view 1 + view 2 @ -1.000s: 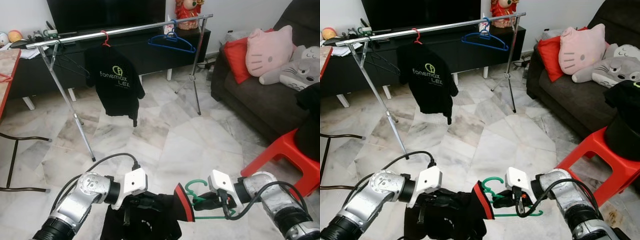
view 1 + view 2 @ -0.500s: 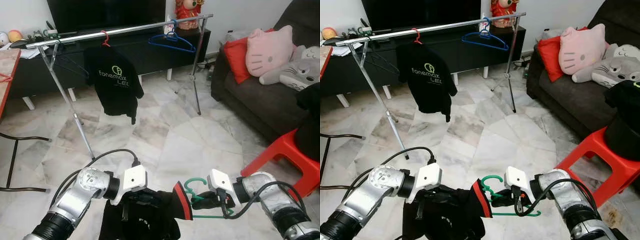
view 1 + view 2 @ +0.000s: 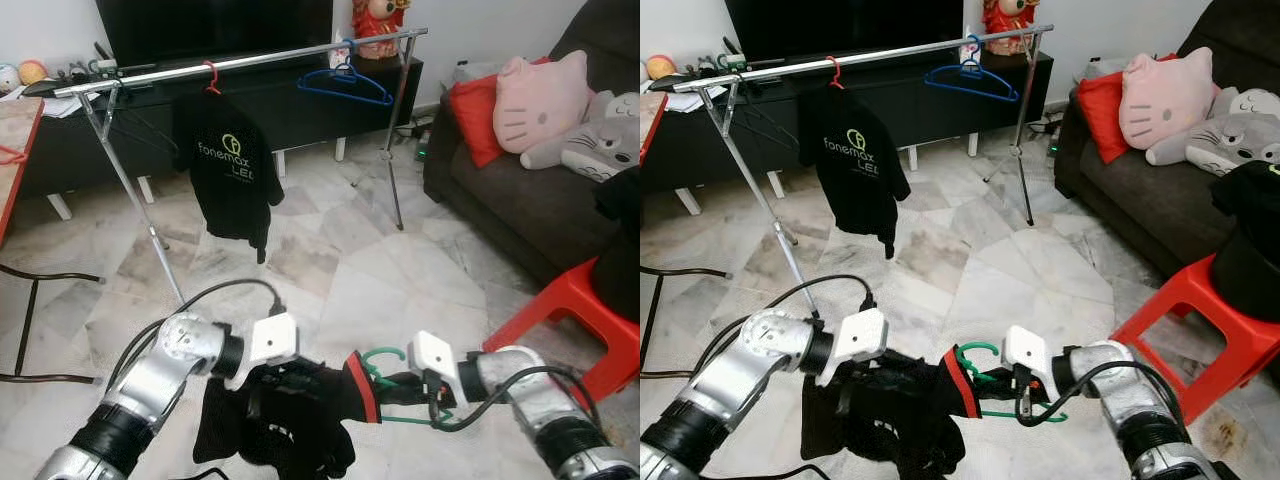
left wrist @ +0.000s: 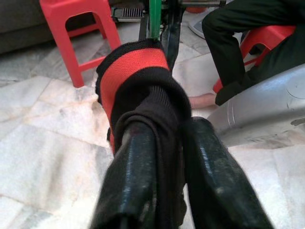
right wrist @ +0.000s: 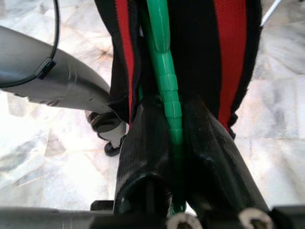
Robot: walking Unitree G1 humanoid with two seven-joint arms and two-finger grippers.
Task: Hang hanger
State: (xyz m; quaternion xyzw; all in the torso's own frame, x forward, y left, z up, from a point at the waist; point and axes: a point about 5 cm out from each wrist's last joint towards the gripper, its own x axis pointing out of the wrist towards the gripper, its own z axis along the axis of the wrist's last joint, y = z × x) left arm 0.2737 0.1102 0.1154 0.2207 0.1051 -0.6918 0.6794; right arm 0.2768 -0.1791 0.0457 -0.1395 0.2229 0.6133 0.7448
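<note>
My right gripper (image 3: 402, 386) is shut on a green plastic hanger (image 3: 381, 356), low over the marble floor; the hanger's shaft (image 5: 165, 71) runs between the two black fingers. A black garment (image 3: 288, 420) with a red-trimmed collar (image 3: 361, 388) hangs from my left gripper (image 4: 167, 157), which is shut on a fold of its cloth. The collar is pushed against the hanger, and the hanger's left end is hidden in the cloth. Ahead stands a metal clothes rack (image 3: 250, 60) with a black printed T-shirt (image 3: 232, 165) on a red hanger and an empty blue hanger (image 3: 345, 85).
A dark sofa (image 3: 530, 200) with pink and red cushions lines the right side. In front of it is a red stool (image 3: 565, 310) with dark clothing on it. A black TV cabinet (image 3: 300, 110) stands behind the rack. Thin chair legs (image 3: 30, 320) are at the left.
The hanger and the red collar have shifted a little left and up, closer together. The black garment now hangs a little higher. The T-shirt on the rack has swung slightly.
</note>
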